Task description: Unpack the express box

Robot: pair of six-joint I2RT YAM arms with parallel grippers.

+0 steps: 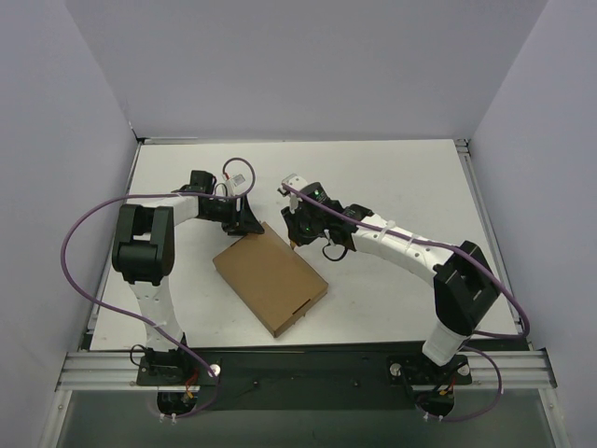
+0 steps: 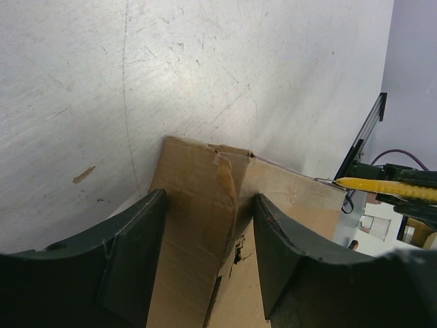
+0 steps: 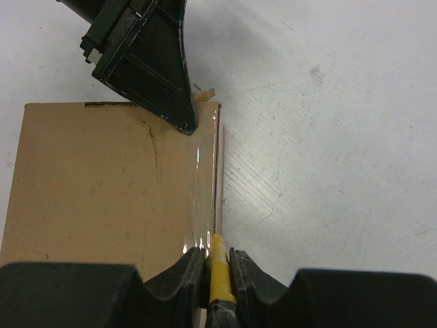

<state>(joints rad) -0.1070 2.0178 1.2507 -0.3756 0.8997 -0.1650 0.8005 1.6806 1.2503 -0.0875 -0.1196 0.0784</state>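
The express box (image 1: 270, 280) lies flat and closed on the white table. My left gripper (image 1: 250, 224) is open at the box's far corner, and its fingers straddle a torn corner flap (image 2: 218, 198) in the left wrist view. One of its fingers (image 3: 157, 82) rests on the box top (image 3: 102, 184). My right gripper (image 1: 300, 231) is shut on a yellow-handled cutter (image 3: 218, 273). The cutter's tip sits at the clear-taped seam (image 3: 217, 178) along the box's far right edge. The cutter also shows in the left wrist view (image 2: 382, 188).
The white table (image 1: 392, 177) is enclosed by pale walls on three sides. A metal rail (image 1: 485, 215) runs along its right edge and a frame bar (image 1: 308, 369) along the near edge by the arm bases.
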